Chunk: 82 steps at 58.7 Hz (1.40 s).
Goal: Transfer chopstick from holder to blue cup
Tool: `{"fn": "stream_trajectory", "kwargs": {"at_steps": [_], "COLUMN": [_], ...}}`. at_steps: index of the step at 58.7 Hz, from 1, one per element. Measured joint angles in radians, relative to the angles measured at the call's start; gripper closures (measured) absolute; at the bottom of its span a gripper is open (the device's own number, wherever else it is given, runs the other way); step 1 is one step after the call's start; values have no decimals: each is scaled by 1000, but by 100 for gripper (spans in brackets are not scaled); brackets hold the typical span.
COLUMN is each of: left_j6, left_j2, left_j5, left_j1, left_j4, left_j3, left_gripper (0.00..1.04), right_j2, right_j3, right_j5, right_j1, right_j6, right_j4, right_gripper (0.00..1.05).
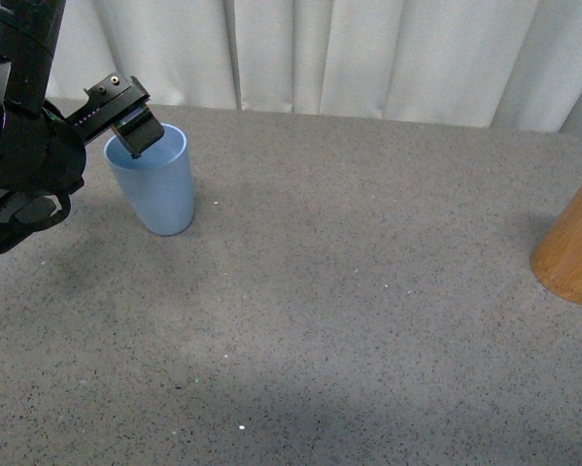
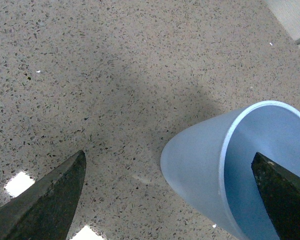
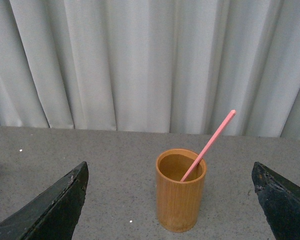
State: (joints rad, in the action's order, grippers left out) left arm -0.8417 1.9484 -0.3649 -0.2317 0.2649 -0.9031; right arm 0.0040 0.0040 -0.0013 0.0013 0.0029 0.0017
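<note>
Left end effector (image 1: 135,132) hangs at the pale blue plastic cup (image 1: 160,186), its fingers spread wide and holding nothing. In the left wrist view one finger lies over the cup's mouth and the other outside its wall. I read the right end effector (image 3: 170,166) as likewise spread and empty. It faces the round bamboo holder (image 3: 180,200), which stands upright on the grey speckled worktop (image 1: 349,311) before a pale pleated curtain (image 3: 139,60). The thin pink chopstick (image 3: 210,142) is in the holder, leaning on its rim, well apart from the cup on the far side of the worktop.

Hazards, as I judge them:
- The left fingers straddle the cup rim, so any sideways drift could tip or shove the light cup. They may also crowd the mouth when the chopstick arrives.
- The chopstick is slender and tilted, so an off-centre closure could slip past it or lever the holder over.

Count: one chopstick, one holder, one cup, two end effectors. Whether the cup holds anything I cannot tell.
</note>
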Motion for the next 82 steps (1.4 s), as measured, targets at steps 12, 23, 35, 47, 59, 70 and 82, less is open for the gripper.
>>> {"fn": "stream_trajectory", "kwargs": {"at_steps": [12,23,35,47,59,70,82], "left_j6": [3,3,6,18,17,32,92], "left_j2": [8,18,21,28,28,25,-20], "left_j5": [-3,-6,-11,-27,-11,18,38], "left_j1": [0,0,0,0,0,-2,-1], "left_j4": [6,9,9,7,15,42,56], "left_j3": [5,6,6,13,16,28,38], "left_gripper": [7,7,7,30,60,97,101], "right_j2": [0,0,0,0,0,0,0], "right_j3": [0,0,0,0,0,0,0], "right_j5": [0,0,0,0,0,0,0], "right_j1": [0,0,0,0,0,0,0], "right_j6": [0,0,0,0,0,0,0], "right_j4": [0,0,0,0,0,0,0], "right_gripper": [10,10,10,10,10,10,10]}}
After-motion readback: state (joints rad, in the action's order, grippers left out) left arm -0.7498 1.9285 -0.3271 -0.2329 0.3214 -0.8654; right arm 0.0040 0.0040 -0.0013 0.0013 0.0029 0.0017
